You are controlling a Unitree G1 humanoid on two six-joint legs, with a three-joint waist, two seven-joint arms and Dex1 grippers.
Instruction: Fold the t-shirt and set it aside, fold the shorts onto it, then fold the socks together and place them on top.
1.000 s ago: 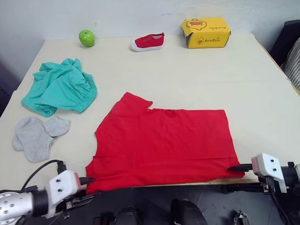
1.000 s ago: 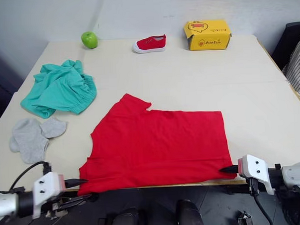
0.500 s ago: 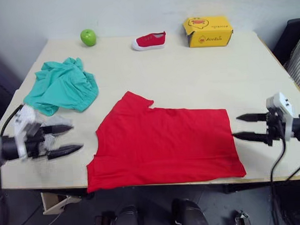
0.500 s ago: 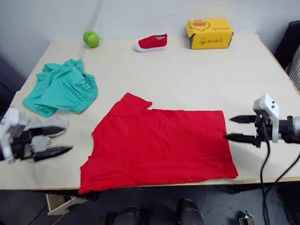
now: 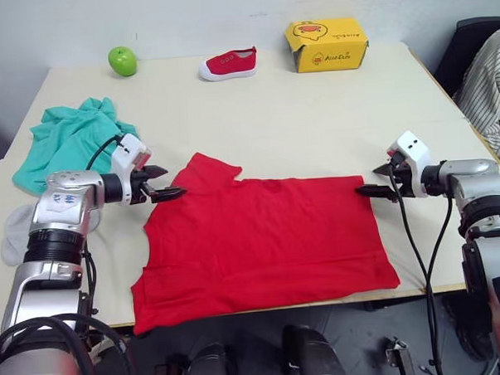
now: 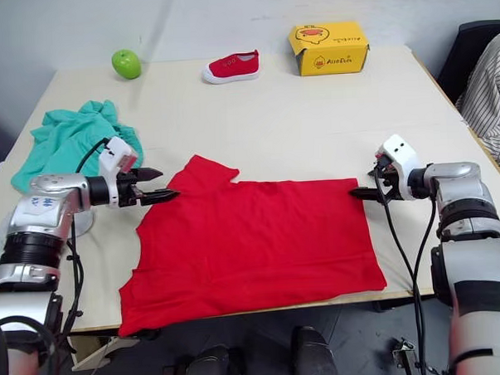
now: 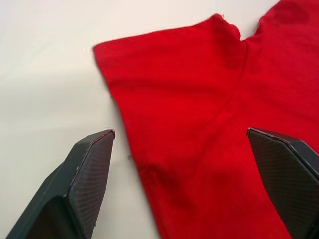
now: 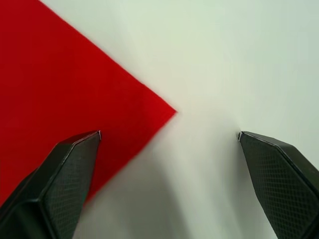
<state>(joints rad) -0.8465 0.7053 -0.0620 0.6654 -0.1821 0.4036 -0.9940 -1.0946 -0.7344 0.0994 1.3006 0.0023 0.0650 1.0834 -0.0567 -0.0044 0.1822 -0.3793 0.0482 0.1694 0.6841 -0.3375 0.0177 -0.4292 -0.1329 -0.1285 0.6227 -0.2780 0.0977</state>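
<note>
Both grippers have moved away from the near edge of the table (image 5: 313, 110), where they sat at the t-shirt's front corners a second ago, and now stand at the two far corners of the t-shirt (image 5: 269, 245). It lies spread flat and red on the near half of the table, sleeve end toward the robot's left, with its lower hem at the right and one side along the table's near edge. The left gripper (image 5: 163, 182) is held low and level, forearm reaching in from the left, with its fingers spread wide on either side of the sleeve edge, one over bare table and the other over red cloth, as the left wrist view shows. The right gripper (image 5: 369, 191) is likewise held level, pointing inward from the right, its jaws wide open around the far right corner of the cloth, which ends in a sharp point between the fingers in the right wrist view. Neither gripper holds anything yet. The cloth looks thin, light and limp, so it should lift easily but will sag and crease if pinched at one point only; taking both far corners together and drawing them toward the near side looks the sound way to make the first fold. The shorts (image 5: 66, 146) lie crumpled at the left of the table, and the socks (image 5: 15, 235) sit just nearer, partly behind the left arm.
</note>
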